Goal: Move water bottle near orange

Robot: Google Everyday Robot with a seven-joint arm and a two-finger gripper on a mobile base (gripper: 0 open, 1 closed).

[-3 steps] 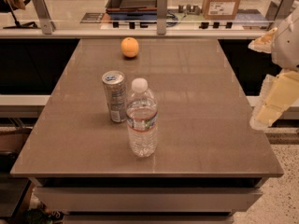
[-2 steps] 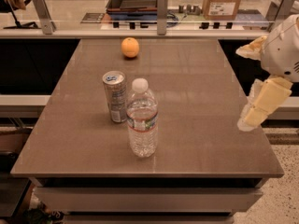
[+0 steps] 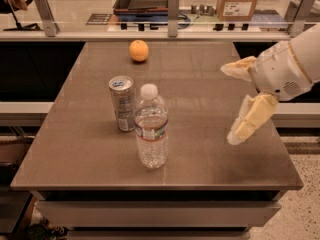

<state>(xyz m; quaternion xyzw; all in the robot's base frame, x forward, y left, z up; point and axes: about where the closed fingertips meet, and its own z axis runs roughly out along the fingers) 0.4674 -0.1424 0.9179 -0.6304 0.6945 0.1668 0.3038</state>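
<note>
Water bottle (image 3: 151, 126), clear ribbed plastic, stands beside a silver can (image 3: 122, 103), well apart from the round orange (image 3: 139, 50). Cream gripper (image 3: 229, 104) hovers off to one side, spread wide and empty, seemingly poised to grasp.

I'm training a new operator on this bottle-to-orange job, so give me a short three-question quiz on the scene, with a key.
1. True or false: the gripper hangs open over the table, apart from the water bottle.
2. Fill in: the orange lies near the table's ___ edge.
3. What stands closest to the water bottle? A. orange B. can C. gripper

Key: 1 true; 2 far; 3 B.
</note>
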